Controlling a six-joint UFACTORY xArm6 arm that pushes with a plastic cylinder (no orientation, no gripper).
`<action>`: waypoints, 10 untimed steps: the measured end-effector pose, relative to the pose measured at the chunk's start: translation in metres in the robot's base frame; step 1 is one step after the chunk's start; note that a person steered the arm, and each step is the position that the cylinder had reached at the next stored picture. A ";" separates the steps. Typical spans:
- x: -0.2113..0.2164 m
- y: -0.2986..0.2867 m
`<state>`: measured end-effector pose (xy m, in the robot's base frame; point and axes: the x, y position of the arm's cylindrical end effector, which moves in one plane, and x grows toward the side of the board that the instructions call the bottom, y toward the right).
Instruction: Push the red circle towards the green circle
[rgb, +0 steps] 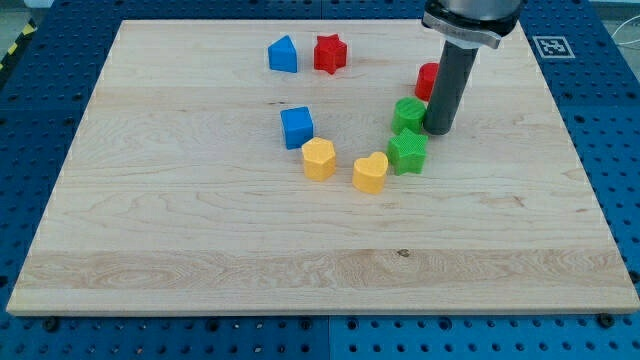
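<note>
The red circle (426, 80) lies near the view's top right, partly hidden behind my rod. The green circle (408, 113) lies just below and left of it. My tip (438, 131) rests on the board right beside the green circle's right side, below the red circle. A green star (407, 152) lies just under the green circle.
A yellow heart (370, 172) and a yellow hexagon (318, 158) lie left of the green star. A blue cube (297, 127) is above the hexagon. A blue block (283, 54) and a red star (329, 53) lie near the top. The wooden board (200, 250) ends at blue table.
</note>
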<state>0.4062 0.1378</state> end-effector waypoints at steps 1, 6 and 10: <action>-0.003 0.037; -0.079 0.036; -0.079 0.016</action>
